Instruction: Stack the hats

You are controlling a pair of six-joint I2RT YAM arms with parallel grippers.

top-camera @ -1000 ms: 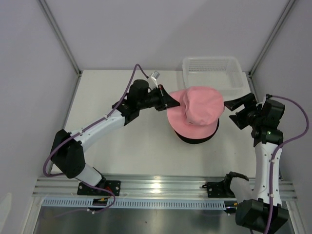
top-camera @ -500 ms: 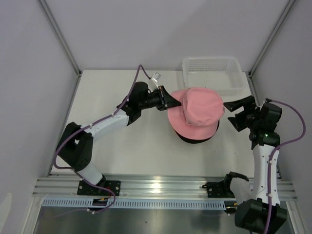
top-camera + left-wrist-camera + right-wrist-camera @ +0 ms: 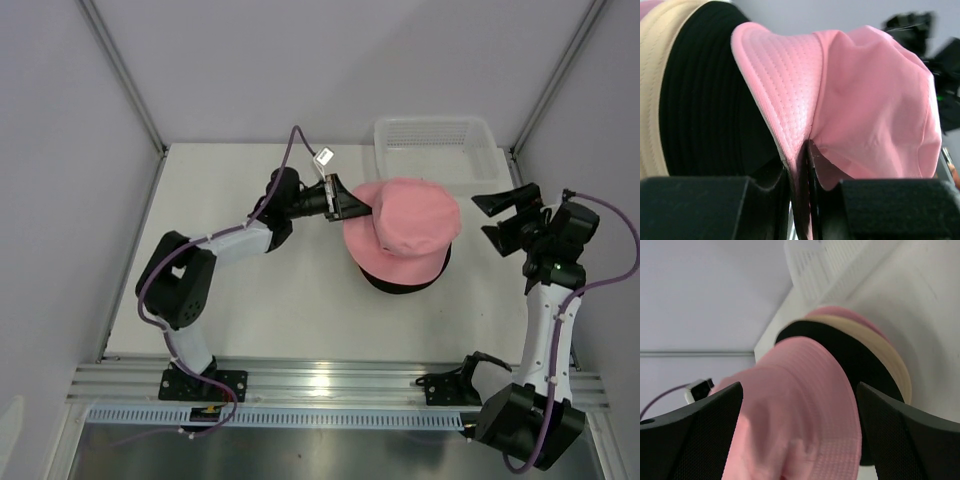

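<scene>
A pink hat point(image 3: 410, 225) lies on top of a stack in the middle of the table. Under it sits the black hat point(image 3: 400, 283). The left wrist view shows the pink hat point(image 3: 865, 105), the black hat point(image 3: 705, 100) and the cream hat point(image 3: 652, 85). The right wrist view shows the top pink hat point(image 3: 800, 410), black hat point(image 3: 850, 350), cream hat point(image 3: 880, 355) and a second pink hat point(image 3: 850, 315) below. My left gripper point(image 3: 358, 208) is shut on the top pink hat's brim point(image 3: 795, 125). My right gripper point(image 3: 495, 218) is open and empty, right of the stack.
A clear plastic bin point(image 3: 437, 150) stands at the back right, just behind the stack; it also shows in the right wrist view point(image 3: 825, 262). Grey walls close in the table on three sides.
My left gripper has moved a little down with the pink brim. My right gripper has drawn back to the right and up, away from the stack.
</scene>
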